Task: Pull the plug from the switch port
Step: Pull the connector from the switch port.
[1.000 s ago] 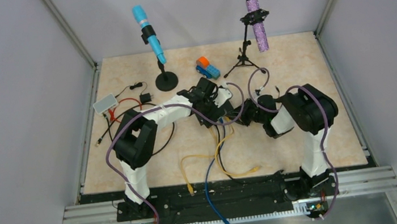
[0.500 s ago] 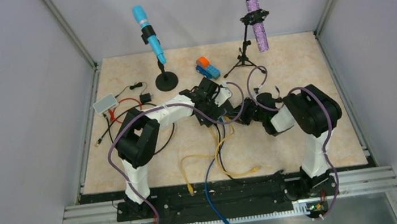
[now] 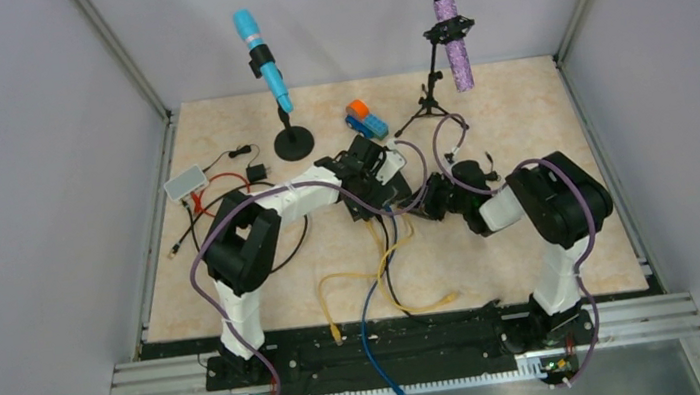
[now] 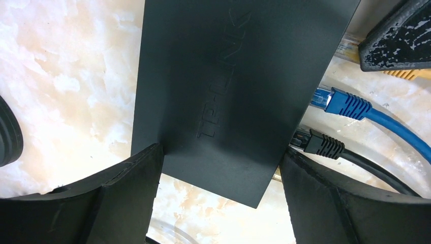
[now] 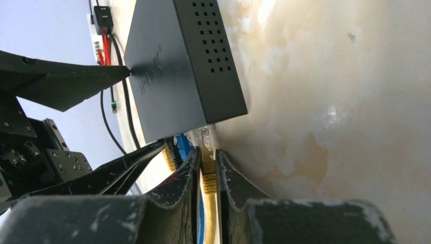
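My left gripper [image 4: 221,152] is shut on the flat black switch box [image 4: 228,76], one finger on each long side. A blue plug [image 4: 345,104] and a black plug [image 4: 325,145] sit in the ports on its right edge. My right gripper [image 5: 207,155] is shut on a yellow plug [image 5: 208,178] at the box's [image 5: 173,66] port edge. The plug's clear tip shows at the port; I cannot tell whether it is seated. In the top view both grippers meet mid-table: the left [image 3: 374,179] and the right [image 3: 424,198].
A blue microphone on a round stand [image 3: 293,142] and a purple one on a tripod [image 3: 430,102] stand at the back, with a toy car [image 3: 366,120] between them. A white box [image 3: 185,183] with wires lies left. Yellow, blue and black cables [image 3: 376,275] trail toward the near edge.
The right arm's elbow has swung to the right while its gripper stays at the box. The left gripper and the box have shifted slightly away from the bases.
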Available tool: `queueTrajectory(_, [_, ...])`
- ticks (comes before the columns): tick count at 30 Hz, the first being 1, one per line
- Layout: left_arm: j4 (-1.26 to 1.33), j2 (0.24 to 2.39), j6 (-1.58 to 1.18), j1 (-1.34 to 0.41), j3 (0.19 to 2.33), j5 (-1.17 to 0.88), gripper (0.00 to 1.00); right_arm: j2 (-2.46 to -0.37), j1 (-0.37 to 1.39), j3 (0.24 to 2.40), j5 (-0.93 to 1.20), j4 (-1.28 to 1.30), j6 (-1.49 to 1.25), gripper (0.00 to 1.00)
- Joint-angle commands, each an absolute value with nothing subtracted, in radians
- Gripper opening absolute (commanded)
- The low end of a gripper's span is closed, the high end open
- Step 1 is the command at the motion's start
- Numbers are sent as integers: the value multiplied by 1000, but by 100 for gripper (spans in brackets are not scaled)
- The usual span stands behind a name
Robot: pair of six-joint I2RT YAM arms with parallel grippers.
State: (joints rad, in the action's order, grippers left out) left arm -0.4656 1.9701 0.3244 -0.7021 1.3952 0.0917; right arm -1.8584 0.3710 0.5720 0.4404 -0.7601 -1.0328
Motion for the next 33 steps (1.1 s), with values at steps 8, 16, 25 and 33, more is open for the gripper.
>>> queueTrajectory(8, [-460,1969,300,-684,1369,81,85,-1844,380,537,400,-577,-955,0])
queueTrajectory(16, [-432,1923,281,-684,1345,73,87,-1623,357,451,384,-600,-924,0])
queueTrajectory(25, [-230,1752,131,-668,1229,62,97,-1149,334,388,254,-346,-859,0])
queueTrajectory(33, [-138,1610,59,-666,1160,63,99,-639,304,510,-143,137,-762,0])
